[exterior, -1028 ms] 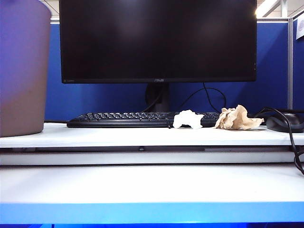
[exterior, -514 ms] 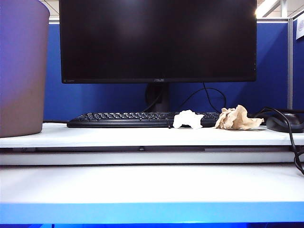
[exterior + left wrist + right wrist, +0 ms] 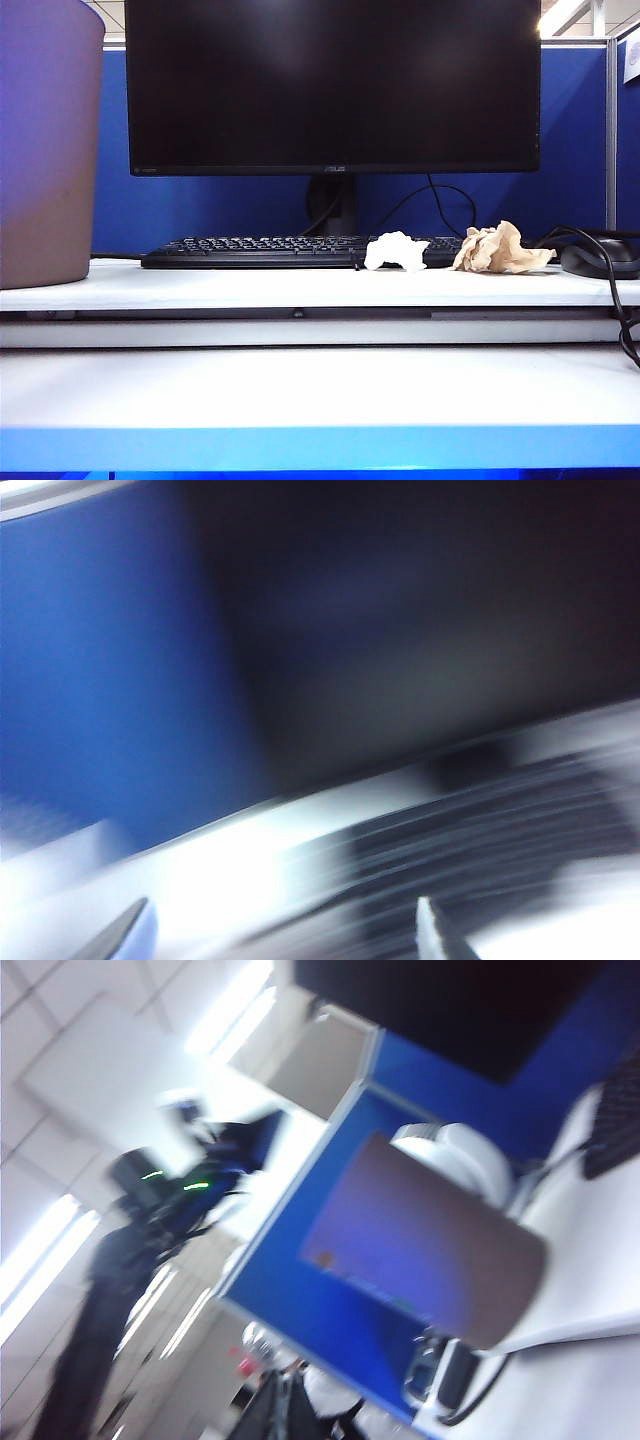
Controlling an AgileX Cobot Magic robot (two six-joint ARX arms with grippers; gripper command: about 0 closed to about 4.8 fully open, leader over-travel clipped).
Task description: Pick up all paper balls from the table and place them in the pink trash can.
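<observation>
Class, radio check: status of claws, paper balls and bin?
Left claw open, empty. Right claw shut, empty. White paper ball and tan paper ball on table by keyboard. Pink trash can unobstructed.

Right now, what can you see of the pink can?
The pink can stands upright at the far left of the table, left of the keyboard. Its wall is smooth, dull pink-mauve plastic, marked with an orange spot, tapering slightly toward the base. The frame cuts off its left side. The right wrist view shows its whole side; its inside is hidden. Nothing touches it but the table.
</observation>
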